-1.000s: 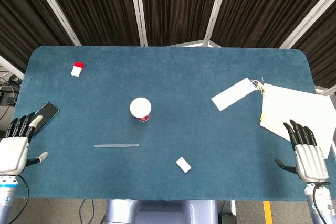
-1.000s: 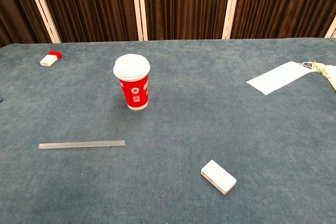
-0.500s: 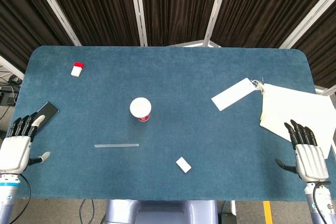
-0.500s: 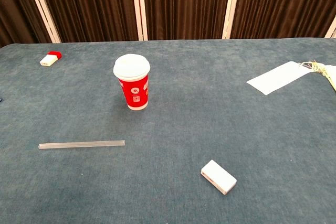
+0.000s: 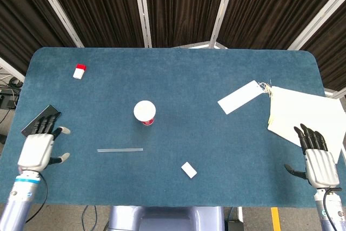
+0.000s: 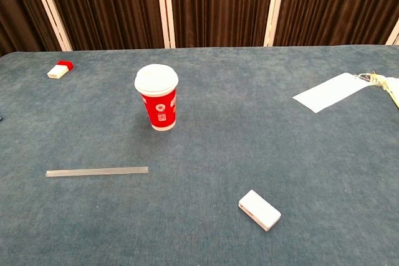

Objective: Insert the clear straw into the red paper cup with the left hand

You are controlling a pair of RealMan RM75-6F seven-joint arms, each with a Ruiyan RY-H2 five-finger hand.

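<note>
A red paper cup (image 5: 145, 113) (image 6: 157, 98) with a white lid stands upright near the table's middle. The clear straw (image 5: 120, 150) (image 6: 96, 171) lies flat on the blue cloth, in front of the cup and a little to its left. My left hand (image 5: 38, 147) hovers at the table's left front, fingers spread and empty, well left of the straw. At the front right corner my right hand (image 5: 316, 158) is open and empty as well. Neither hand shows in the chest view.
A black phone (image 5: 39, 120) lies partly hidden by the left hand. A small white block (image 5: 188, 170) (image 6: 259, 209) sits right of the straw. A red-and-white block (image 5: 79, 71) is at the far left, with a white card (image 5: 240, 97) and papers (image 5: 305, 117) at right.
My left hand has moved right and inward over the table, toward the straw, now partly covering the phone. The right hand, cup and straw have not moved.
</note>
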